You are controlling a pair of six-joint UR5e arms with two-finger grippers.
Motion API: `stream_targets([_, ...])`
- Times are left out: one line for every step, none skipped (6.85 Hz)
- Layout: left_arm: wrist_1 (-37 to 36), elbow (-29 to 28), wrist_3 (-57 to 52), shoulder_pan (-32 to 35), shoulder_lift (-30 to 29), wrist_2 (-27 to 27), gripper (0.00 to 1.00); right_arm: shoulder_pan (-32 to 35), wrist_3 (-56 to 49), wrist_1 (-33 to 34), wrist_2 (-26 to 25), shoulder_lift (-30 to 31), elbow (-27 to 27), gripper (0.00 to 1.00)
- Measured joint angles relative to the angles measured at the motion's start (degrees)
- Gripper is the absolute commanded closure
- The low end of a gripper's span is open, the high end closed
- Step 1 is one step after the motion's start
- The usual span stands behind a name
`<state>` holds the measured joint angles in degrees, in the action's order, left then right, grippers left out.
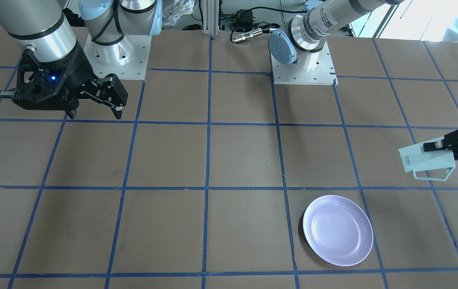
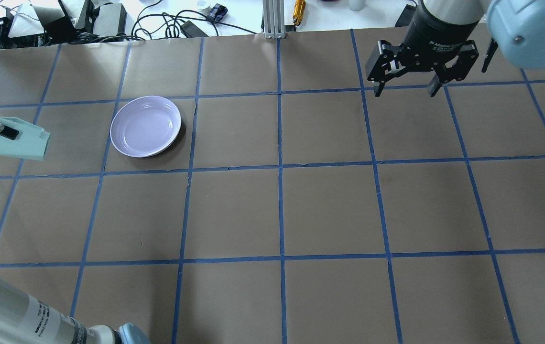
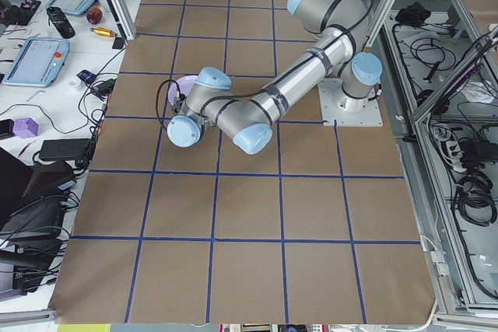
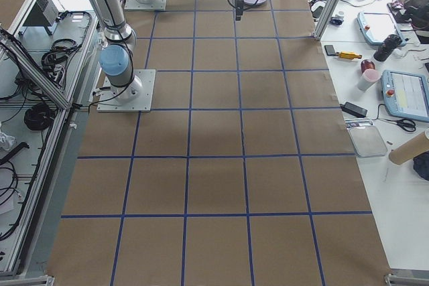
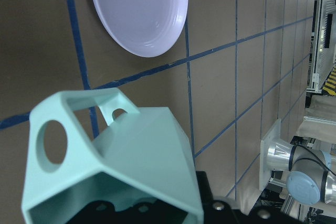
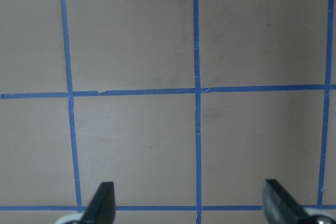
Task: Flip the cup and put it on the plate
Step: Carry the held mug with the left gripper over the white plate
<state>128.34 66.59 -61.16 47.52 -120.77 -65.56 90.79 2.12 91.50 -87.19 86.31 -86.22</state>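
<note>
I have the cup (image 2: 14,143) in the left gripper (image 2: 0,130). Its jaws are clenched on the cup's wall at the rim, with one finger (image 1: 434,145) lying along the outside. In the left wrist view the mouth of the cup (image 5: 121,166) faces the camera, with dark gripper parts visible inside it. The cup (image 1: 428,162) lies on its side, and from the wrist view it looks to be held clear of the surface (image 1: 245,156). The end with the small lettering points toward the plate (image 2: 146,125), and the handle points to the operators' side.

The plate (image 1: 338,230) sits flat on the brown surface, near the cup but not touching it, and a blue tape line runs between them. In the left wrist view the plate (image 5: 139,9) shows beyond the cup's handle.

The right gripper (image 2: 405,91) hangs over the surface on the robot's right side, well apart from plate and cup. Its jaws are released and spread wide, and both fingertips (image 6: 102,203) frame a crossing of tape lines.
</note>
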Motion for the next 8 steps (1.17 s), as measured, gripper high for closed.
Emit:
stream_targets([-1.58, 3.11, 4.5, 1.83, 3.46, -0.02, 1.0, 0.0, -0.01, 0.0, 0.0, 0.0, 0.0, 0.0])
stream_targets([-4.37, 6.15, 9.54, 4.57, 6.67, -0.38, 1.0, 0.0, -0.01, 0.0, 0.0, 0.0, 0.0, 0.0])
stream_targets([-8.88, 9.59, 14.21, 7.45, 9.63, -1.63, 1.0, 0.0, -0.01, 0.0, 0.0, 0.0, 0.0, 0.0])
stream_targets([-14.95, 13.75, 19.31, 10.12, 12.55, -3.53, 1.0, 0.0, 0.01, 0.0, 0.0, 0.0, 0.0, 0.0])
stream_targets([-20.7, 17.18, 24.25, 12.94, 14.87, -5.29, 1.0, 0.0, 0.03, 0.0, 0.0, 0.0, 0.0, 0.0])
stream_targets([-26.0, 19.32, 28.35, 16.59, 16.49, -7.85, 1.0, 0.0, 0.02, 0.0, 0.0, 0.0, 0.0, 0.0])
stream_targets([-30.31, 20.36, 31.69, 20.55, 17.23, -10.63, 1.0, 0.0, 0.0, 0.0, 0.0, 0.0, 0.0, 0.0])
stream_targets([-33.76, 20.82, 33.72, 23.48, 17.06, -12.69, 1.0, 0.0, -0.01, 0.0, 0.0, 0.0, 0.0, 0.0])
